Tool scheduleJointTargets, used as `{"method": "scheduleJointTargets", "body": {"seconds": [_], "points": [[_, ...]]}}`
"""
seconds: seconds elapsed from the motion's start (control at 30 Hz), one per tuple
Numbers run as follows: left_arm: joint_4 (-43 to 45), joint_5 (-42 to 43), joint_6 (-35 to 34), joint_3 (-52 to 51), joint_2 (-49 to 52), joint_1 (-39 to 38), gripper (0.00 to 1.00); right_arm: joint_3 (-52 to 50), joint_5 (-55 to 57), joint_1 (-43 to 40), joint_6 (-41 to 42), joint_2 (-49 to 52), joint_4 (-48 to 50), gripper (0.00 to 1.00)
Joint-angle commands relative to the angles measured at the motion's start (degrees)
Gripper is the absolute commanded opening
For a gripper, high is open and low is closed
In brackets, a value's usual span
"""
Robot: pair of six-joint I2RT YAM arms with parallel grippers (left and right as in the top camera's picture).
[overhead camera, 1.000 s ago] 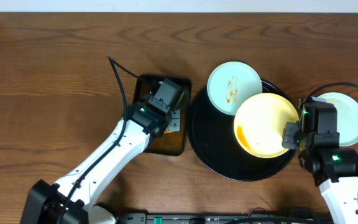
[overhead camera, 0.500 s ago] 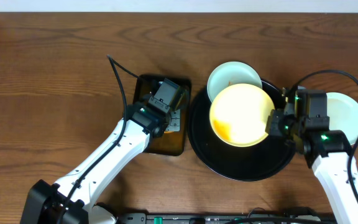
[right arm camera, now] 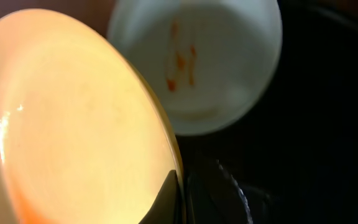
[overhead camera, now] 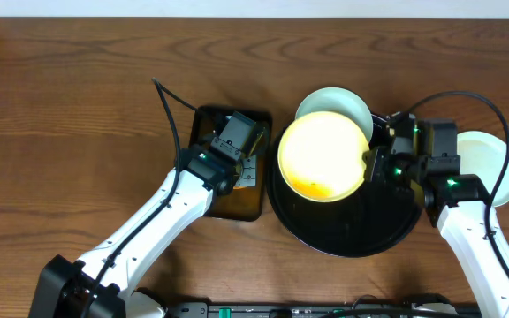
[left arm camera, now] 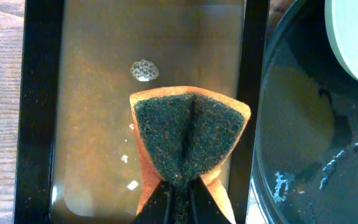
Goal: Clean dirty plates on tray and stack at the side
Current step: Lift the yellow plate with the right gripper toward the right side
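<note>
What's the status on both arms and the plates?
Left gripper shut on sponge over brown tray. Right gripper shut on yellow plate, above black tray. Smeared mint plate partly beneath it; second mint plate beside tray, right.

A folded orange sponge (left arm camera: 188,134), dark scouring side out, sat over a wet rectangular brown tray (left arm camera: 92,137) on the wooden table (overhead camera: 69,106); a small foam patch (left arm camera: 144,70) lay near it on the tray floor.
</note>
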Motion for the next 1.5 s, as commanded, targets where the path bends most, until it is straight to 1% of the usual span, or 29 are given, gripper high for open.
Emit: {"method": "scheduleJointTargets", "body": {"seconds": [0.0,0.1,0.17,0.23,0.33,0.43,0.67,0.73,0.8,0.93,1.03,1.1,1.17,1.27,1.4,1.47], "points": [[-0.2,-1.1,0.5,-0.5,-0.3,0.2,0.08,1.1,-2.9,0.5,0.4,-0.2,0.3,0.01],[-0.2,-1.1,0.5,-0.5,-0.3,0.2,0.08,1.1,-3.3,0.5,-1.0,-0.2,-4.1,0.01],[-0.2,-1.1,0.5,-0.5,-0.3,0.2,0.07,1.1,-3.1,0.5,-1.3,-0.2,-4.8,0.01],[-0.2,-1.1,0.5,-0.5,-0.3,0.2,0.08,1.1,-0.7,0.4,-0.5,-0.2,-4.2,0.01],[-0.2,-1.1,0.5,-0.5,-0.3,0.2,0.08,1.1,3.8,0.1,3.5,-0.2,-2.5,0.01],[-0.9,-1.1,0.5,-0.5,-0.3,0.2,0.08,1.1,3.3,0.2,3.9,-0.2,-1.3,0.01],[-1.0,-1.1,0.5,-0.5,-0.3,0.2,0.08,1.1,3.7,0.9,3.8,-0.2,-9.0,0.01],[-1.0,-1.1,0.5,-0.5,-0.3,0.2,0.08,1.1,6.5,0.7,3.9,-0.2,-8.9,0.01],[-1.0,-1.1,0.5,-0.5,-0.3,0.2,0.08,1.1,8.2,0.2,6.1,-0.2,-6.7,0.01],[-1.0,-1.1,0.5,-0.5,-0.3,0.2,0.08,1.1,2.9,0.2,6.3,-0.2,-4.5,0.01],[-1.0,-1.1,0.5,-0.5,-0.3,0.2,0.08,1.1,0.7,0.7,3.6,-0.2,-6.3,0.01],[-1.0,-1.1,0.5,-0.5,-0.3,0.2,0.08,1.1,2.3,1.2,2.1,-0.2,-8.5,0.01],[-1.0,-1.1,0.5,-0.5,-0.3,0.2,0.08,1.1,6.7,1.2,2.1,-0.2,-9.7,0.01],[-1.0,-1.1,0.5,-0.5,-0.3,0.2,0.08,1.1,9.8,0.5,3.0,-0.2,-7.9,0.01],[-1.0,-1.1,0.5,-0.5,-0.3,0.2,0.08,1.1,5.2,0.0,3.4,-0.2,-3.8,0.01],[-1.0,-1.1,0.5,-0.5,-0.3,0.2,0.08,1.1,3.3,0.2,3.4,-0.2,-3.8,0.01]]}}
